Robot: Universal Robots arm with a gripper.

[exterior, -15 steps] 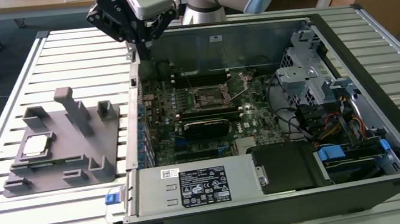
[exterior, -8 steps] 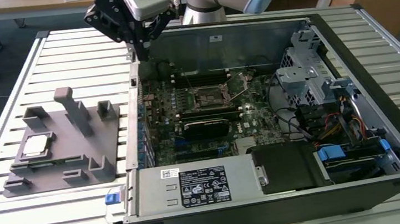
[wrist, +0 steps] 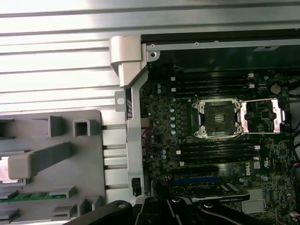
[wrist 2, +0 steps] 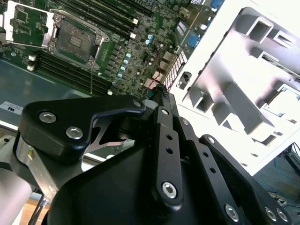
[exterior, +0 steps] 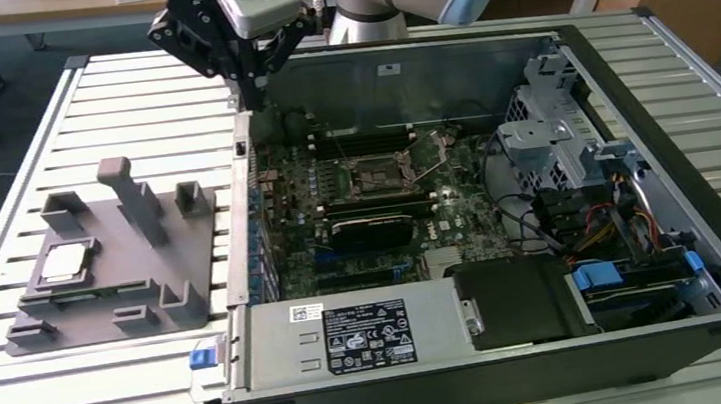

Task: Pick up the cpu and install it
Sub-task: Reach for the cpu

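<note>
The cpu [exterior: 65, 263], a small silvery square chip, lies flat in the grey holder tray [exterior: 115, 288] on the exterior view's left, outside the computer case. My gripper [exterior: 250, 98] hangs above the case's far corner on that side, well behind the tray and away from the cpu. Its black fingers meet at a point [wrist 2: 159, 91] and hold nothing. The motherboard socket [exterior: 378, 172] sits in the middle of the board with its metal load plate [wrist: 262, 115] swung open. In both wrist views the socket [wrist: 218, 118] [wrist 2: 75, 40] is bare.
The open computer case [exterior: 667, 59] stands on a slatted metal table [exterior: 82, 111]. Upright posts [exterior: 132, 196] rise from the holder tray. A drive cage [exterior: 553, 121], cables and a power supply [exterior: 348, 339] crowd the case around the board.
</note>
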